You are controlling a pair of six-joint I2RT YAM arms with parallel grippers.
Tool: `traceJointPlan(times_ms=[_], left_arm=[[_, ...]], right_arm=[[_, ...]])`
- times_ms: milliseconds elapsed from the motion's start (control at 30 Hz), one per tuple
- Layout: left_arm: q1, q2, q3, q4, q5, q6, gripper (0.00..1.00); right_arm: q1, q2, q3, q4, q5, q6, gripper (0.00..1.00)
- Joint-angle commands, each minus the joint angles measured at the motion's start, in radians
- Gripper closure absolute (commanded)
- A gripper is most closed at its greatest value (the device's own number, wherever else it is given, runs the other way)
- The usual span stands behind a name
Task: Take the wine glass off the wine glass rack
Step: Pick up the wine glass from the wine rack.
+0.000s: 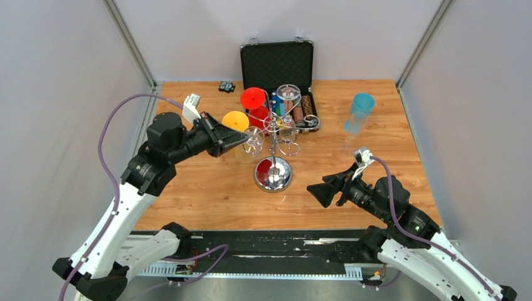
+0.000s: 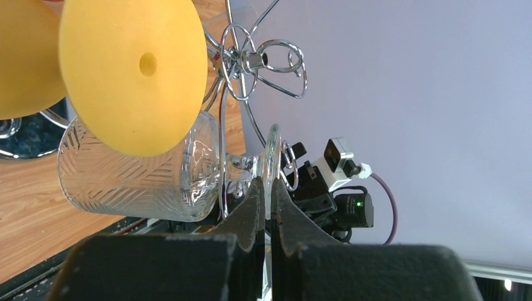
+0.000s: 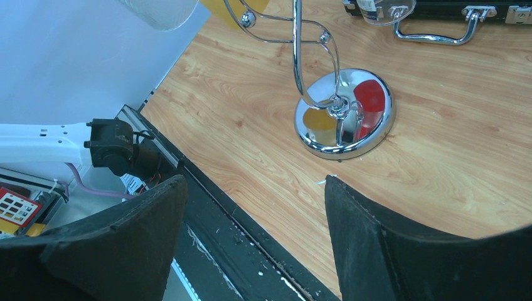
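The left gripper (image 2: 266, 188) is clamped: its 2 black fingers pinch the thin round foot of the glass (image 2: 125, 182) edge-on. The glass is clear, with a cut herringbone bowl and a short stem. In the wrist view its long axis runs crosswise to the fingers, bowl to the left. It hangs at the left side of the chrome rack (image 1: 273, 174), beneath the curled wire arms. The right gripper (image 3: 254, 188) hovers near the rack's mirrored base, jaws wide apart.

My black two-finger claw (image 3: 252, 188) is spread wide above the wooden counter (image 3: 238, 106); shiny chrome wine glass rack (image 3: 342, 135) stands ahead, its mirrored base untouched.
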Motion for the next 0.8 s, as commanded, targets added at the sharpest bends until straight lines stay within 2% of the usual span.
traceJointPlan(times_ms=[0, 400, 767], left_arm=[[-0.001, 0.022, 0.004, 0.200, 0.022, -0.038, 1.00], [-0.002, 0.093, 0.001, 0.282, 0.128, -0.046, 1.00], [-0.004, 0.122, 0.008, 0.292, 0.229, -0.020, 1.00]], right_arm=[[-0.002, -0.012, 0.019, 0.022, 0.021, 0.002, 0.21], [-0.002, -0.030, 0.005, 0.022, 0.025, 0.003, 0.21], [-0.002, -0.025, 0.012, 0.014, 0.026, 0.000, 0.21]])
